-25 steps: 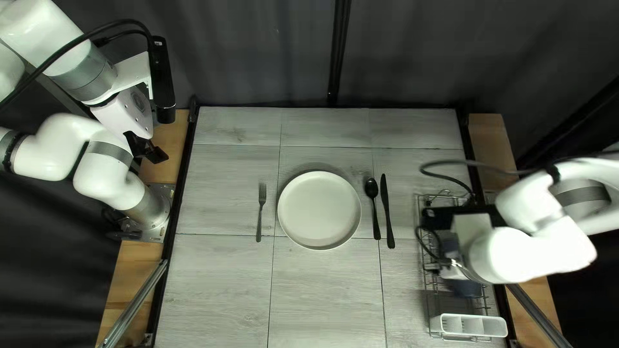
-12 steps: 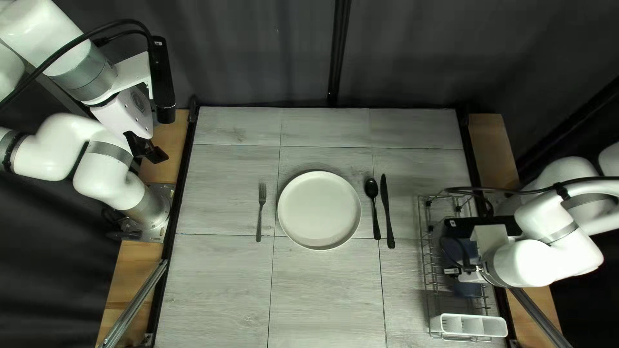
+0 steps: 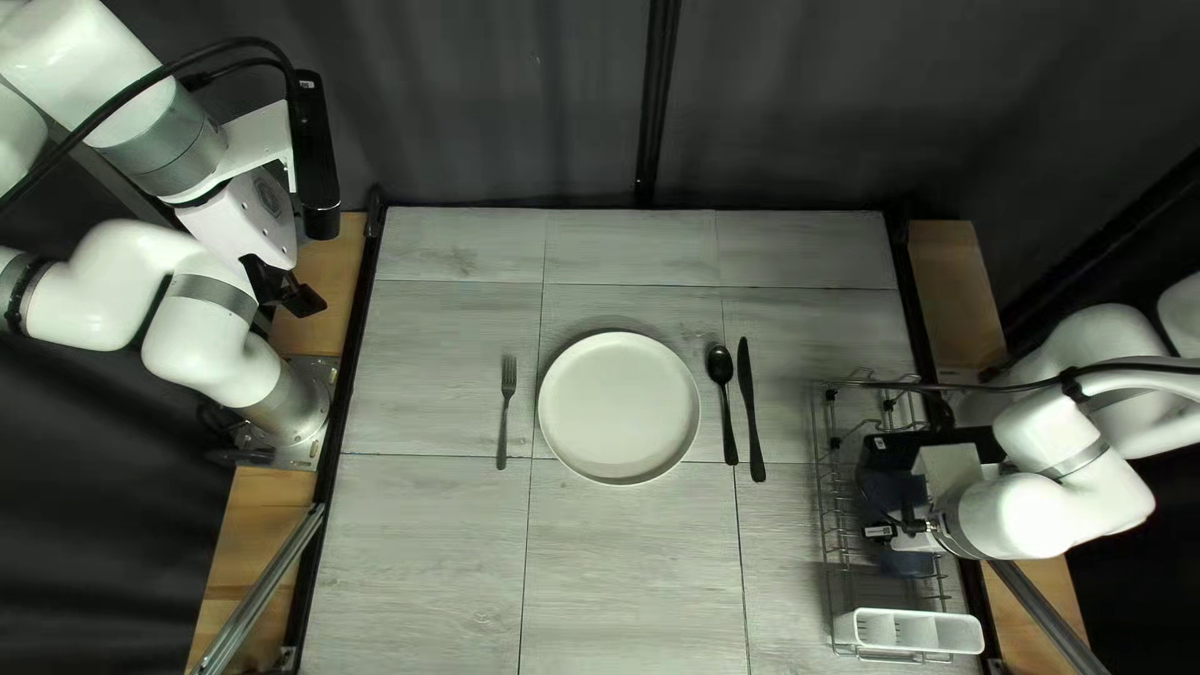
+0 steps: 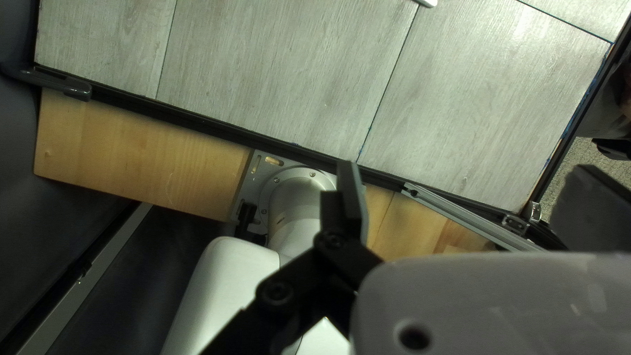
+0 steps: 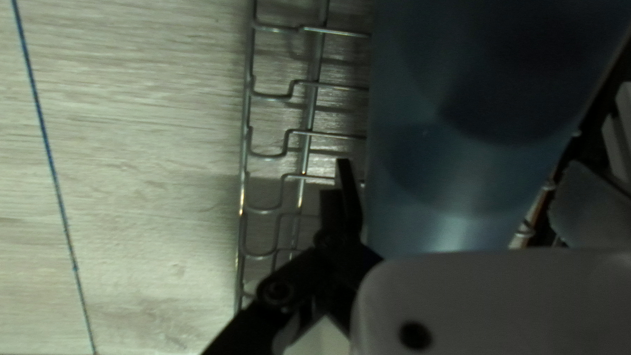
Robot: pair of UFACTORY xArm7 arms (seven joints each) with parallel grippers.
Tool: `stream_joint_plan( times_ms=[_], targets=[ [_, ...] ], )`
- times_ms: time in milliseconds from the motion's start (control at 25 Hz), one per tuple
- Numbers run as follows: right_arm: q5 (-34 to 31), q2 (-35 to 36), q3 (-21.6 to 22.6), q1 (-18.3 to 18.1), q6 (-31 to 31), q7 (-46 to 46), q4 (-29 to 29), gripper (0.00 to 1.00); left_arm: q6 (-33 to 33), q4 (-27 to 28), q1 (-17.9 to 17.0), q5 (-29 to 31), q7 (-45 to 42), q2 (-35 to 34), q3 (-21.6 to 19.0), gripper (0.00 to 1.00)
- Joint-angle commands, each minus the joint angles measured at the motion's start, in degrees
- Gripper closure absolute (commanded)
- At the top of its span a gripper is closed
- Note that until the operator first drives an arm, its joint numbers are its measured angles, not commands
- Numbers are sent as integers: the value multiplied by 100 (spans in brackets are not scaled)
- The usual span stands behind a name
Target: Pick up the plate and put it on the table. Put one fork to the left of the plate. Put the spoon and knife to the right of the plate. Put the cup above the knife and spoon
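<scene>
1) Over the last second the right arm (image 3: 1038, 513) has been shifted a little toward the table's near edge and its right edge, and its cable (image 3: 975, 388), looped over the surface (image 3: 625, 563) a second ago, is now drawn almost straight across the far end of the wire rack (image 3: 819, 469)
2) Since only a slight shift is seen over the last half second, the arm is judged to be settling for a grasp
3) In the right wrist view the right claw (image 5: 460, 167) is seen with its fingers spread, and a blue thing, taken to be the cup (image 5: 427, 158), is framed between them, very close to one finger; no pinch can be made out
4) Nothing has been altered in the setting: the plate (image 3: 619, 408) is laid flat, the fork (image 3: 506, 413) to its left, the spoon (image 3: 723, 406) just to its right and the knife (image 3: 748, 413) beyond the spoon
5) The left claw (image 3: 298, 298) has been kept off to the side, spread and with nothing held
6) Only the cup is judged to be left; it should be gripped, lifted clear of the wires and set down above the spoon and knife, as a snag or a slip could be caused by a hurried lift
</scene>
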Motion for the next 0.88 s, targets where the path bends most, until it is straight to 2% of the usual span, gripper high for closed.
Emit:
stream_joint_plan(
  times_ms=[40, 80, 120, 240, 440, 480, 680, 880],
  targets=[
    [-19, 174, 84, -31, -249, 22, -80, 0, 0, 0, 0, 0, 0, 0, 0, 0],
    [-22, 201, 99, -37, -295, 33, -99, 9, 0, 0, 0, 0, 0, 0, 0, 0],
    [-36, 193, 106, -39, -263, 46, -73, 100, 0, 0, 0, 0, 0, 0, 0, 0],
    [-123, 87, 111, -63, 11, 115, 74, 100, 0, 0, 0, 0, 0, 0, 0, 0],
    [-433, -317, -3, -167, 1059, 161, 691, 100, 0, 0, 0, 0, 0, 0, 0, 0],
    [-585, -341, -34, -260, 1403, 166, 982, 100, 0, 0, 0, 0, 0, 0, 0, 0],
    [-1003, -459, -198, -485, 2364, 102, 1721, 100, 0, 0, 0, 0, 0, 0, 0, 0],
    [-1717, -319, -400, -941, 2824, -149, 2295, 100, 0, 0, 0, 0, 0, 0, 0, 0]
  ],
)
